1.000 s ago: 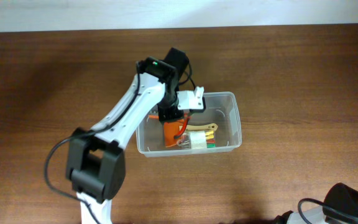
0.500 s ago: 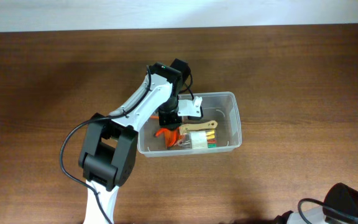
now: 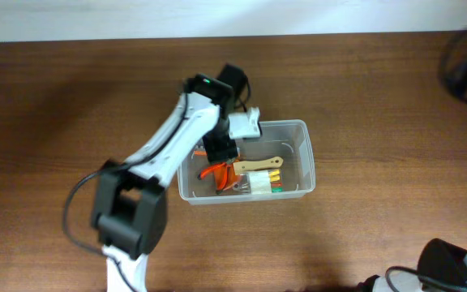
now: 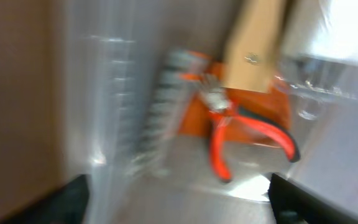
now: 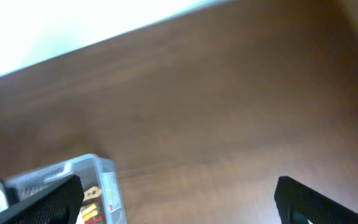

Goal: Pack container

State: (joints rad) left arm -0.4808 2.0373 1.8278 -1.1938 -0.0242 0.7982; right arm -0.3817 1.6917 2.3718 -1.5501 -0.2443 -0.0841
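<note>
The container (image 3: pixel 308 159), a clear rectangular tub with rounded corners, sits on the worktop (image 3: pixel 379 97) a little right of centre in the overhead view, its long sides running left to right. At its left end lie pliers (image 3: pixel 216 173) with orange handles. The left wrist view shows them on top of a flat orange piece (image 4: pixel 191 118) that is too blurred to name. A wooden-handled tool (image 3: pixel 259 165) lies across the middle of the tub, its pale handle reaching toward the right wall. A white pack (image 3: pixel 259 185) with coloured stripes lies just in front of this tool, along the near wall. The white and black left arm (image 3: pixel 164 142) reaches over the tub's rear left corner. The left fingers (image 4: pixel 70 199) hang above the contents, spread apart with nothing between them. The right fingers (image 5: pixel 48 200) are also apart and empty. They are well away from the tub, and only a corner of it shows at the lower left of the right wrist view. The worktop is dark brown wood with a fine grain. A white wall (image 3: pixel 96 16) runs along its far edge.
</note>
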